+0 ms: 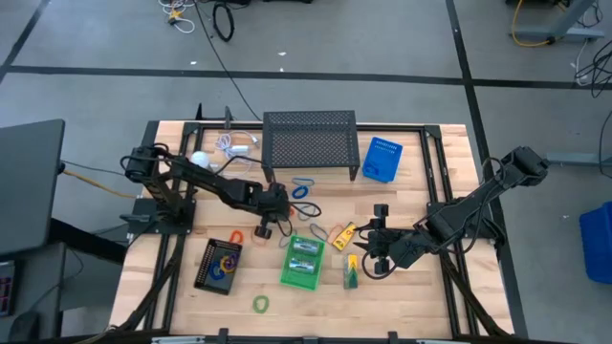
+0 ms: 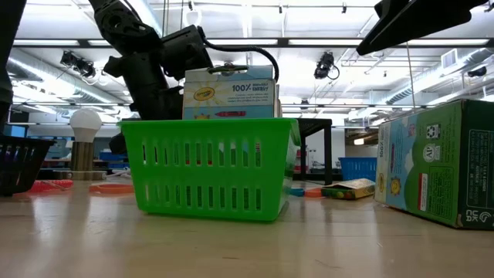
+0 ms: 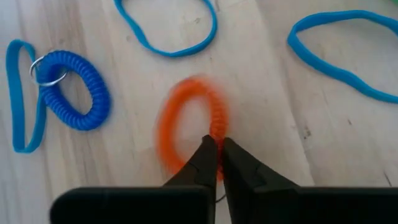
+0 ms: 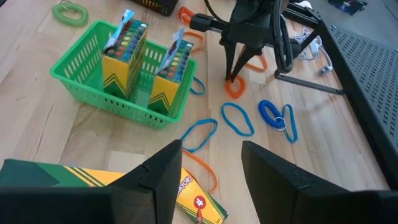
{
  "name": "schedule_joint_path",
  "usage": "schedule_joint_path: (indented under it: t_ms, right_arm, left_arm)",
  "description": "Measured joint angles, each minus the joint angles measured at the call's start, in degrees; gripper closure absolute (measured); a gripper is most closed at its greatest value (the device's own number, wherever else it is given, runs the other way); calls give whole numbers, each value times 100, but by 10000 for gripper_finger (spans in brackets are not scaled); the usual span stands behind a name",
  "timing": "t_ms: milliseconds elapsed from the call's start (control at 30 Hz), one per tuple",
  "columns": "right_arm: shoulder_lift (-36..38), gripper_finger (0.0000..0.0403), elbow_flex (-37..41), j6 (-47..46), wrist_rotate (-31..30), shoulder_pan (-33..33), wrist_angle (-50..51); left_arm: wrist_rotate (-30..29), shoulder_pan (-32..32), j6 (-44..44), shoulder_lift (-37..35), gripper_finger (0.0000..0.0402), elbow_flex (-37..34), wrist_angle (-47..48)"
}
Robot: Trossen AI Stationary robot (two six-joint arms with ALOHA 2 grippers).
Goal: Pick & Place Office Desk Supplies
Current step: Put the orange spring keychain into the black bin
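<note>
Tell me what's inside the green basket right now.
The green basket holds two crayon boxes standing upright side by side, their flaps open with crayon tips showing. No loops show in it; the basket floor beneath the boxes is covered, so anything small there can't be seen.

The small orange coiled loop [image 3: 191,124] is smeared by blur in the left wrist view, and its near end is hidden behind the closed jaws. A thin blue rubber loop [image 3: 348,53] runs off that picture's edge. In the low view, the green plastic basket [image 2: 208,166] hides the lower halves of the yellow crayon boxes [image 2: 230,94].
</note>
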State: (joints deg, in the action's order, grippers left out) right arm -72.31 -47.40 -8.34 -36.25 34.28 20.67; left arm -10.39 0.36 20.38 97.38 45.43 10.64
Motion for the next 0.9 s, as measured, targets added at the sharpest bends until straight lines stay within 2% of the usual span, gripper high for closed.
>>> schedule_joint_path:
  t_ms: [133, 333, 600, 900]
  right_arm:
    - [0, 227, 0, 1, 0, -1, 2]
    - [0, 227, 0, -28, 2, 0, 44]
    - [0, 227, 0, -39, 14, -1, 44]
    - [0, 227, 2, -24, 56, 0, 50]
  left_arm:
    - [-69, -24, -180, -4, 392, 0, 99]
    - [-495, -265, -314, -274, 393, -49, 359]
    - [-524, -475, -849, -1079, 393, -37, 885]
    - [-468, -993, -1438, -2270, 393, -275, 861]
